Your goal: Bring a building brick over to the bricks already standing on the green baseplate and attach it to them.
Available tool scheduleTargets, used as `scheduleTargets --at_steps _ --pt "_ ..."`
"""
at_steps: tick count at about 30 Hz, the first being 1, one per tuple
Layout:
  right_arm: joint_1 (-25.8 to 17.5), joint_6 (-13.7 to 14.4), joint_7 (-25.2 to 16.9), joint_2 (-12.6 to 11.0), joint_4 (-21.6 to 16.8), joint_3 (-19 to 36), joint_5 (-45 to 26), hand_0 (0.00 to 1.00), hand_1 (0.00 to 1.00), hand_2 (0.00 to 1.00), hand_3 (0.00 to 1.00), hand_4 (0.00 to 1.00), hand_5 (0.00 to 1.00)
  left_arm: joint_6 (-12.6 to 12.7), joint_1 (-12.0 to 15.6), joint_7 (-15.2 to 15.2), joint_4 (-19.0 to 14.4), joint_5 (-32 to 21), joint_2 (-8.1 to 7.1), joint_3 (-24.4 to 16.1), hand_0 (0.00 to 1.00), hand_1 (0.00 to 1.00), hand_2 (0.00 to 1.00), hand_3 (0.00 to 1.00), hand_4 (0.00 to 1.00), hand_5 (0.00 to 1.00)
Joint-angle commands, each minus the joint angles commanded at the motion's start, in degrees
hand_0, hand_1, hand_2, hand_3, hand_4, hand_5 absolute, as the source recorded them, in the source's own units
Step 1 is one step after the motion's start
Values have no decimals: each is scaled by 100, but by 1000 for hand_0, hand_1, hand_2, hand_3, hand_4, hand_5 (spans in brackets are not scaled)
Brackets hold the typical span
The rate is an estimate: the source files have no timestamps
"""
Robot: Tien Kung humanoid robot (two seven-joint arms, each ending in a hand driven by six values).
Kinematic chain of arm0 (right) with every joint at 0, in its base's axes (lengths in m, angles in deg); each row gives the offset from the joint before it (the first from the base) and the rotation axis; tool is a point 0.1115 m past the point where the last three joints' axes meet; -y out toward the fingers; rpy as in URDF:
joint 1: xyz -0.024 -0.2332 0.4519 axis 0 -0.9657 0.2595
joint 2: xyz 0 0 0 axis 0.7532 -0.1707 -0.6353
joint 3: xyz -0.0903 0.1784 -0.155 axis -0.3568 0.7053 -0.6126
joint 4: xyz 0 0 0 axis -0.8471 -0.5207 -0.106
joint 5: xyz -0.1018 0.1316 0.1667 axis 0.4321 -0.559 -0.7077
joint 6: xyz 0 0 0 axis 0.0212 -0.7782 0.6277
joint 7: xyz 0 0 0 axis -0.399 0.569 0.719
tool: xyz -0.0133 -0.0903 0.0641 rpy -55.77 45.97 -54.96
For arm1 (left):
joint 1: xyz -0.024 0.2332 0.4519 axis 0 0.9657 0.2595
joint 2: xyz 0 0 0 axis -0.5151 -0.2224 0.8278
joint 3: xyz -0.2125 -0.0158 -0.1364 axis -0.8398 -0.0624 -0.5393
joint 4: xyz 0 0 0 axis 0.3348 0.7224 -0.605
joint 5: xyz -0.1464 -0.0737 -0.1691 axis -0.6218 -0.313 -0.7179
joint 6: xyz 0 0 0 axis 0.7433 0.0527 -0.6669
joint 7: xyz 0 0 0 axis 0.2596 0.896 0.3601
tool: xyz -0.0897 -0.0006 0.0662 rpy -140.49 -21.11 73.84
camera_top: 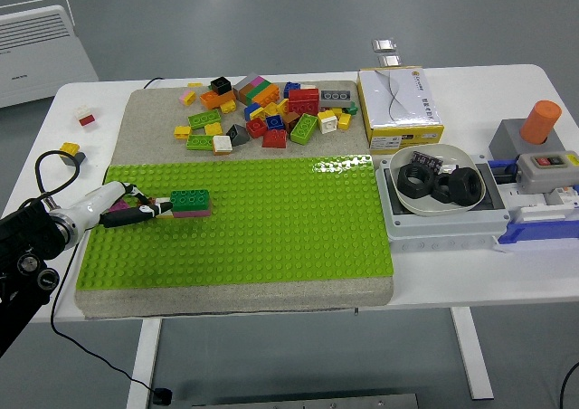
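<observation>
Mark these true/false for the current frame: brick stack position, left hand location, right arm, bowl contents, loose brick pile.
1. A green brick stands on the green baseplate. True.
2. The left hand is over the loose brick pile. False: it is at the baseplate's left part, its fingers beside the small stack of bricks.
3. The right arm reaches over the table. False: it is not in view.
4. The white bowl holds large black nuts. True.
5. The loose brick pile lies on the green baseplate. False: it lies on the grey mat beyond it.
</observation>
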Motion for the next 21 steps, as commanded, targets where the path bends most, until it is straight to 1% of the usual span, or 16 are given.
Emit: scheduleTargets --at_steps 21 --pt "20 -1 -1 2 0 21 2 710 720 768 786 855 998 -47 7 10 -95 5 -84 0 998 998 998 689 952 888"
